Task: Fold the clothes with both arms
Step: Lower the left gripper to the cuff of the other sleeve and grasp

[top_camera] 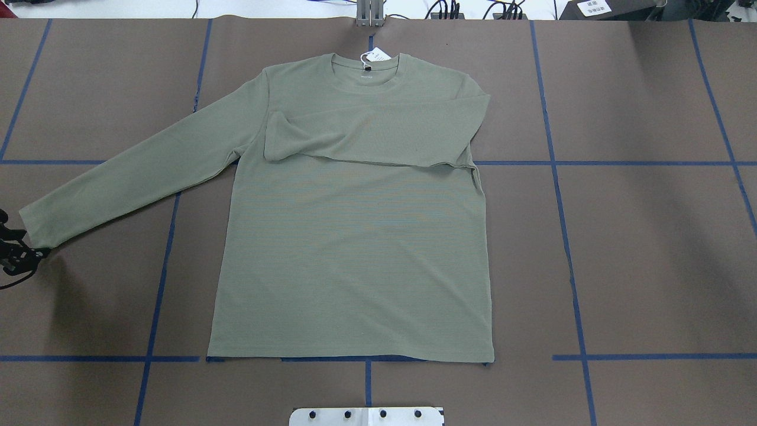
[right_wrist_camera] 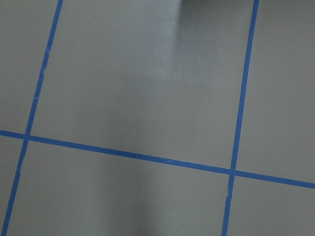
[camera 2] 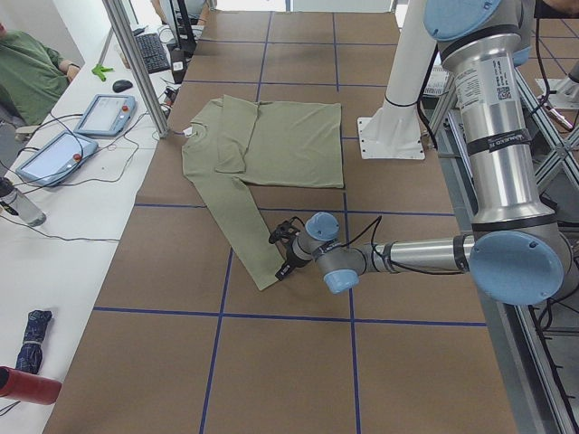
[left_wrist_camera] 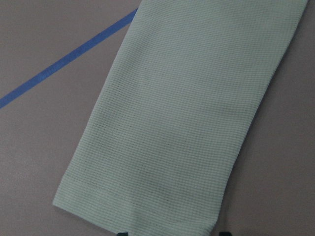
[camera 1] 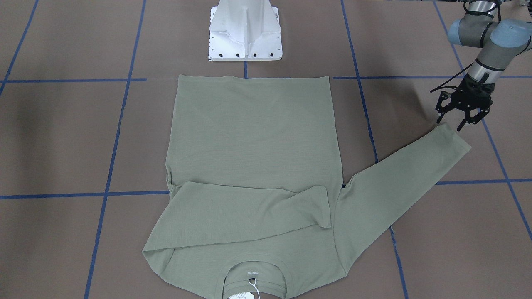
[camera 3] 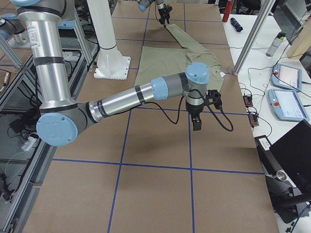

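Observation:
The sage-green shirt lies flat on the brown table, collar and white tag away from the robot. One sleeve is folded across the chest. The other sleeve stretches out to the robot's left, ending in a cuff. My left gripper is open, low over that cuff's end, fingertips either side of it; it also shows at the overhead view's left edge. My right gripper shows only in the exterior right view, above bare table beside the shirt; it is open.
The white pedestal base stands just beyond the shirt's hem. Blue tape lines grid the table. A side bench with tablets and a metal post runs along the far edge, where a person sits.

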`<state>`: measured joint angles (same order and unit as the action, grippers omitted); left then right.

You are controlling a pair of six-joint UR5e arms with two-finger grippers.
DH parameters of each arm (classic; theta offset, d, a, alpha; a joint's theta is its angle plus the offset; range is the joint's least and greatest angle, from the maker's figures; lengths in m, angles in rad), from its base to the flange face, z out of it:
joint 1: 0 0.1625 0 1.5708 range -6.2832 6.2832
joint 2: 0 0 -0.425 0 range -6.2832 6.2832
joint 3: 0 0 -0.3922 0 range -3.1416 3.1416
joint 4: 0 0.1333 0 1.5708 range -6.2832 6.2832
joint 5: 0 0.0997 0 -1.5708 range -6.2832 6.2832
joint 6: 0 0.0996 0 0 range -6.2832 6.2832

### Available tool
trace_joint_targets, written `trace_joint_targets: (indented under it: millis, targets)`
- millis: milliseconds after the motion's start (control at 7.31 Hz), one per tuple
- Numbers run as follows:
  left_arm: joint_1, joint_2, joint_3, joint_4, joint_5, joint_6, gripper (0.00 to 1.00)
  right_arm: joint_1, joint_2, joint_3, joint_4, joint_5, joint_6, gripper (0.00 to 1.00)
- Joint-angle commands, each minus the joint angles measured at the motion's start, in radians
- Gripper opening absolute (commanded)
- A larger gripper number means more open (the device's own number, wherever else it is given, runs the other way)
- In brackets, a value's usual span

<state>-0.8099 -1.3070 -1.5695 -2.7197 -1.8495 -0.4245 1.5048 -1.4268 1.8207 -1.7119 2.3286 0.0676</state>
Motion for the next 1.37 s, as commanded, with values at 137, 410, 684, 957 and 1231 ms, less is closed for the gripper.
trace_joint_targets:
  millis: [137, 410, 684, 957, 1231]
  targets:
    - [0.0, -0.006, 0.0, 0.0, -0.001, 0.0, 0.05, 0.0, -0.012, 0.003, 0.0, 0.0, 0.0, 1.0]
    - [0.0, -0.006, -0.001, -0.005, -0.001, 0.0, 0.0, 0.0, -0.014, 0.003, 0.0, -0.005, 0.0, 1.0]
    - [-0.005, -0.009, -0.045, -0.026, -0.013, 0.003, 0.0, 0.0, -0.024, 0.002, 0.0, -0.008, -0.014, 1.0]
    - [-0.074, -0.056, -0.144, -0.012, -0.036, -0.013, 0.0, 0.003, -0.066, -0.001, 0.0, -0.017, -0.026, 1.0]
    - [-0.229, -0.221, -0.153, 0.094, -0.226, -0.093, 0.0, 0.008, -0.096, 0.003, 0.021, -0.038, -0.037, 1.0]
